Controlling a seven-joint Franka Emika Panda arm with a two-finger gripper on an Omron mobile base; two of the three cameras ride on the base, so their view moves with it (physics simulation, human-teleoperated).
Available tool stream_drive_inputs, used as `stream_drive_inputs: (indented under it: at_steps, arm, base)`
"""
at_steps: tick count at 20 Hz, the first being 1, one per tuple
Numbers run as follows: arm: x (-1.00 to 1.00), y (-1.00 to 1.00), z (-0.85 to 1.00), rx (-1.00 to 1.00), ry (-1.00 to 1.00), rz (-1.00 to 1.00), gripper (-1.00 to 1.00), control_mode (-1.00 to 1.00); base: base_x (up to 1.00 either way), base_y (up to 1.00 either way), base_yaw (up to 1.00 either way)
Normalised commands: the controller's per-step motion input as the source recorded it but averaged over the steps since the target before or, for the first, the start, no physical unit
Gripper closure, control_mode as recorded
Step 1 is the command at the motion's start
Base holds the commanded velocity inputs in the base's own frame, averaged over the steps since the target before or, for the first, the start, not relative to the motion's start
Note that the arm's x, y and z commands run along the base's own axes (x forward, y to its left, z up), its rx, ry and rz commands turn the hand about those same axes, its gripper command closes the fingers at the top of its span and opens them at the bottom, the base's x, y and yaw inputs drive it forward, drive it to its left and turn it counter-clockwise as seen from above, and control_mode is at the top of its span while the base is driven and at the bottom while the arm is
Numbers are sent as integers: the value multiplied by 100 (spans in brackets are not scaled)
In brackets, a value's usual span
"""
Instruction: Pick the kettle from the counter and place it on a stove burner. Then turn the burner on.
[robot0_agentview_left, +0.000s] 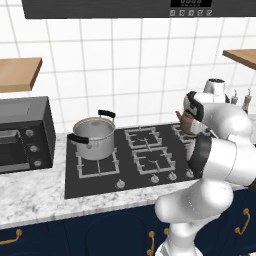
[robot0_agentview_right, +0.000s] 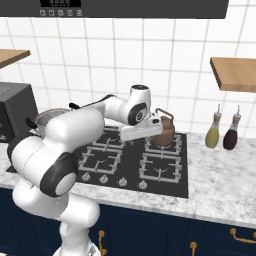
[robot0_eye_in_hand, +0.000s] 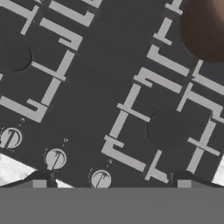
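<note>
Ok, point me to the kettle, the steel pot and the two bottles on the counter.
kettle (robot0_agentview_right: 164, 131): right base view, on its copper body, sitting on the back right burner.
steel pot (robot0_agentview_left: 95, 140): left base view, on its side wall.
bottles (robot0_agentview_right: 213, 135): right base view, on the yellowish bottle's body; the dark one stands beside it.

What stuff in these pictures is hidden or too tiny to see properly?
- Kettle: in the right base view the arm covers its left side; in the left base view the arm hides most of it; the hand view's top edge cuts it off.
- Burner knobs: markings too small to show on or off.
- Steel pot: inside not visible in the left base view.
</note>
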Motion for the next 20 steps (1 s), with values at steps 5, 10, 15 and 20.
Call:
stream_drive_inputs:
  at_steps: [5, 10, 15, 20]
  arm:
    - [2, 23, -20, 2, 5, 0, -100, -100]
    - [1, 4, -20, 3, 25, 0, -100, -100]
    - [-1, 1, -25, 0, 22, 0, -100, -100]
    - [1, -4, -17, 0, 9, 3, -100, -100]
  base:
    - [0, 0, 0]
    - [0, 0, 0]
    - [0, 0, 0]
    - [0, 0, 0]
